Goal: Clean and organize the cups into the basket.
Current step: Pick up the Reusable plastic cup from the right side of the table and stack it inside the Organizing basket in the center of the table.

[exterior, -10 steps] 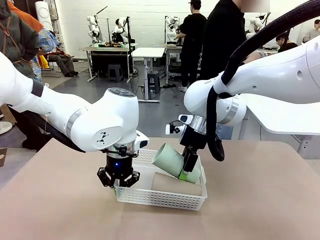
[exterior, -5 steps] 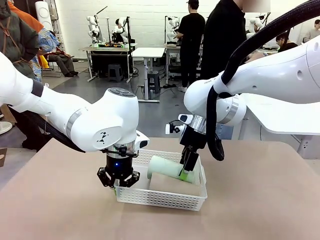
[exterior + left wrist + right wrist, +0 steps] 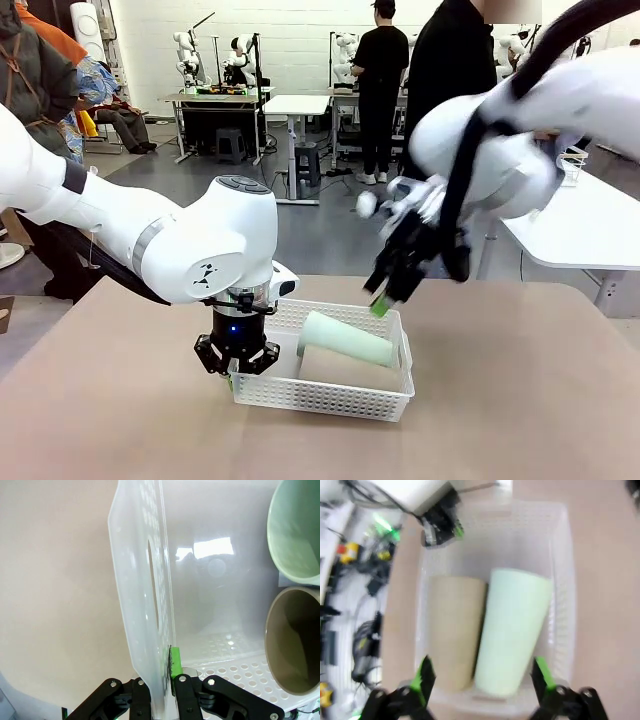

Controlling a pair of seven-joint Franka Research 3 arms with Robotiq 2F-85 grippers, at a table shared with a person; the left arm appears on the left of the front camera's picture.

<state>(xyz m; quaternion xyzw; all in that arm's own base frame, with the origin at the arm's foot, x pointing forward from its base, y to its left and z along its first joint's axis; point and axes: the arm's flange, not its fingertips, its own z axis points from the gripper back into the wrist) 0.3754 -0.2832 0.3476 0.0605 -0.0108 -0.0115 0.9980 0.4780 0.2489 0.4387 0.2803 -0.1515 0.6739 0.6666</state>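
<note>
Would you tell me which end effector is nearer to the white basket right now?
Left. The left end effector is shut on an end wall of the basket; the right end effector hangs open above it, touching nothing.

White back wall (image 3: pixel 290 40), grey floor (image 3: pixel 320 235), workbenches (image 3: pixel 215 97) — a white table (image 3: pixel 297 104) stands mid-room, brightly lit.

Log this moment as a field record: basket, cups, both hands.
basket: shallow white perforated plastic basket on the tan table
contents: pale mint green tumbler and tan-beige tumbler, lying on their sides next to each other
left hand: shut on the basket's end wall
right hand: open, above the basket, empty
</note>
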